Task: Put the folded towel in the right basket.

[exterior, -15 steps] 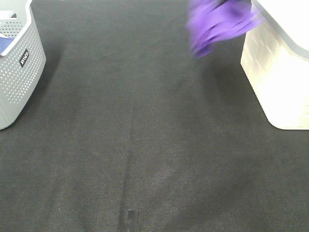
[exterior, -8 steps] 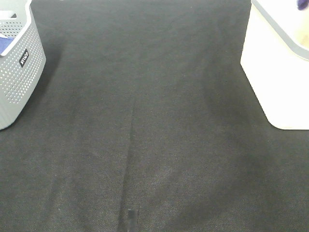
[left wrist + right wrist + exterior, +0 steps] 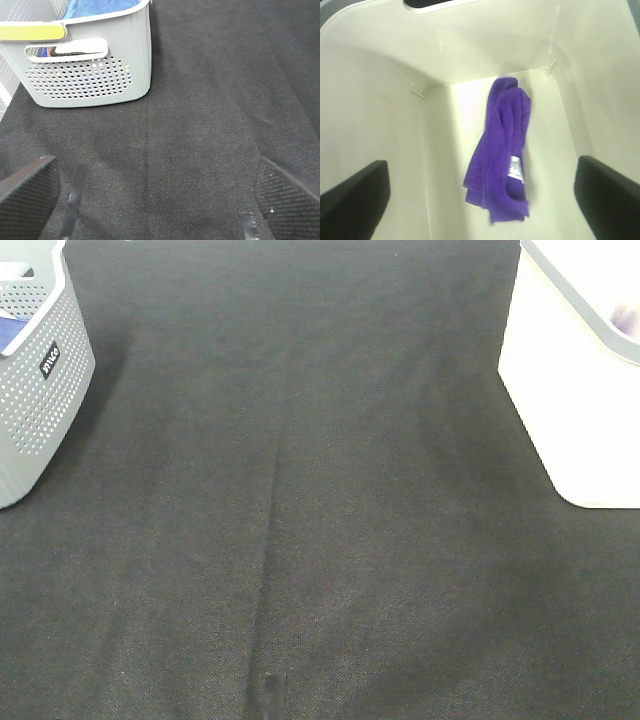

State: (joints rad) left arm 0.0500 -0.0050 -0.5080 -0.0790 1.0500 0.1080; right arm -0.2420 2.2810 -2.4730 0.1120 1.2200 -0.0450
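The purple towel [image 3: 502, 150] lies loosely bunched on the floor of the white basket [image 3: 570, 410], which stands at the upper right of the overhead frame on the dark desk [image 3: 300, 490]. The right gripper [image 3: 481, 192] hangs above the towel, its fingers [image 3: 355, 200] spread wide apart and touching nothing. The left gripper [image 3: 159, 197] is over bare desk near the perforated gray basket [image 3: 90, 75] at the overhead frame's upper left, its fingers [image 3: 27, 195] likewise apart and empty.
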